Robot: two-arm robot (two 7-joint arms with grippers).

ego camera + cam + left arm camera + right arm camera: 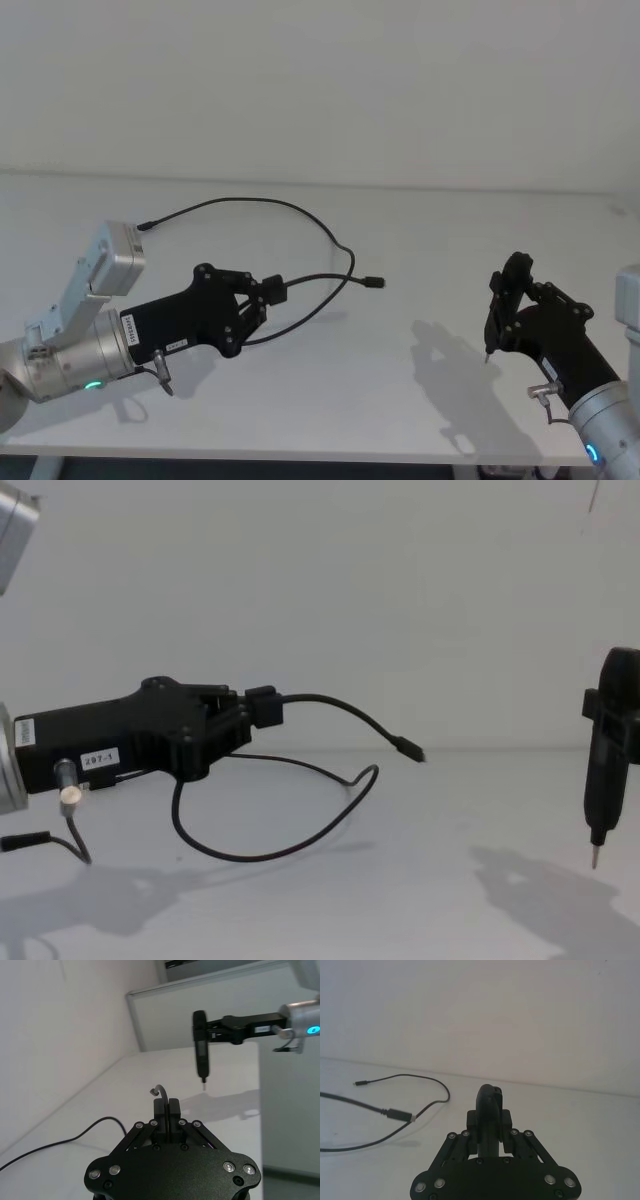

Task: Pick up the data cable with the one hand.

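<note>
**Q:** State of the left gripper [268,290]?

**A:** Clenched on the data cable [250,200]. The fingertips [160,1112] meet with the thin cord pinched between them. The gripper is black and blocky, bears a white label [98,758], and sits on a silver wrist [70,355] with a green light. It reaches out level above the left half of the table [400,400], nearer the front edge than the back.

**Q:** Course of the cable from the grip outward?

**A:** One short run leaves the fingertips toward the table's middle and ends in the plug [375,283]. The plug hangs in the air, clear of the surface, with its shadow on the table below. The other run drops under the gripper as a slack loop [240,858] and climbs to a bend near the table's middle. From there it arcs round toward the back left corner and ends in the small connector [148,224]. That far end rests on the table.

**Q:** And the right gripper [505,300]?

**A:** It hangs above the table near the front right corner, well apart from the cable. The pointed metal tip [594,858] of the tool it holds aims downward, clear of the surface, and its shadow falls on the table just beside it.
</note>
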